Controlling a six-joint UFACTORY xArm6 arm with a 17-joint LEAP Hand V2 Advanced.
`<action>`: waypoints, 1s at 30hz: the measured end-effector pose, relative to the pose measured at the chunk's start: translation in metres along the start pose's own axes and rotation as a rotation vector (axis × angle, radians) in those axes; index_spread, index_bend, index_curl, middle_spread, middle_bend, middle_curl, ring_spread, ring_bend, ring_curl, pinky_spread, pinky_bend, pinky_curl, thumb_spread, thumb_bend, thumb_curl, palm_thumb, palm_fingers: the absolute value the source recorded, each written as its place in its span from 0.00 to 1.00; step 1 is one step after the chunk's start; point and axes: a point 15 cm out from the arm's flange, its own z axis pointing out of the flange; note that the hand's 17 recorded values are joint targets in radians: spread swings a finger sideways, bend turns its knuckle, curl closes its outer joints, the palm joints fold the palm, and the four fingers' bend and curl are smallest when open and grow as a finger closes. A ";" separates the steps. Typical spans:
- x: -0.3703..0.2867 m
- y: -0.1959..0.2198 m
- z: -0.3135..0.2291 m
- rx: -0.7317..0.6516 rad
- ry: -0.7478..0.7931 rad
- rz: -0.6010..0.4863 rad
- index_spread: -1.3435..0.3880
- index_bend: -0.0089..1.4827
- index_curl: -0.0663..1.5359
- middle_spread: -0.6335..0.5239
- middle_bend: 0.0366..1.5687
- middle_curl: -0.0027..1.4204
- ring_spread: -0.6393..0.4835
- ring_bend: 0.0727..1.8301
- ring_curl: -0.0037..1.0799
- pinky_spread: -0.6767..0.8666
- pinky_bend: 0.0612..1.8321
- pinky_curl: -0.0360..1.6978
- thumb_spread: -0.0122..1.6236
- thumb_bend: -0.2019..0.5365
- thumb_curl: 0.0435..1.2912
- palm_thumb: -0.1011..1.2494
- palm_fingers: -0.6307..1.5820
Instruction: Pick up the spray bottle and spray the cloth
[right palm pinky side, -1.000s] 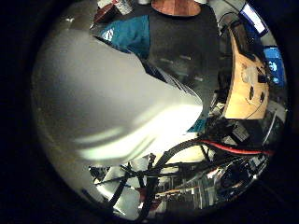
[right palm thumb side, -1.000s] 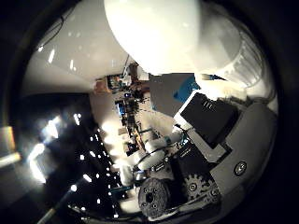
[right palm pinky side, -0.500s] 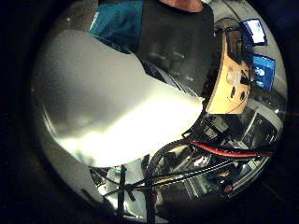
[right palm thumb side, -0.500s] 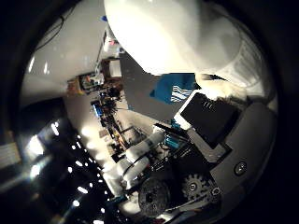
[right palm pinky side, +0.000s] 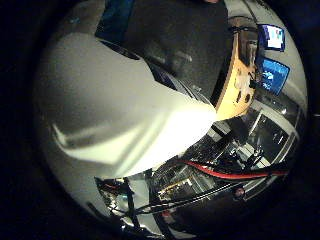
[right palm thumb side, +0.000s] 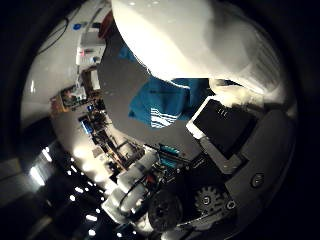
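White spray bottle (right palm pinky side: 115, 115) close against my palm, filling much of both palm views. My hand (right palm thumb side: 235, 150) curled round bottle, black-and-white fingers (right palm thumb side: 220, 125) pressed to its side. Teal cloth (right palm thumb side: 165, 102) with white stripes lies on grey table (right palm thumb side: 125, 75), beyond bottle, apart from it.

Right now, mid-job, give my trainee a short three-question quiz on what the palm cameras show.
1. True or false: the white spray bottle fills much of the palm views, so it is close to the hand.
2. What colour is the cloth? A red, B teal, C yellow.
3. The cloth lies on a dark grey ____.

Key: 1 true; 2 B; 3 surface.
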 end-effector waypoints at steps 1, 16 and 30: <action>0.000 0.001 -0.002 0.005 0.000 0.000 0.62 0.74 0.63 0.45 0.89 0.50 0.41 0.80 0.62 0.34 0.52 0.87 0.27 0.25 0.78 0.87 0.80; -0.012 0.029 -0.047 0.073 0.012 -0.033 0.62 0.74 0.63 0.45 0.89 0.50 0.40 0.78 0.64 0.33 0.53 0.87 0.27 0.25 0.79 0.87 0.80; -0.033 -0.005 -0.020 0.090 -0.006 -0.047 0.62 0.74 0.63 0.45 0.89 0.50 0.40 0.78 0.65 0.32 0.53 0.87 0.28 0.25 0.79 0.86 0.80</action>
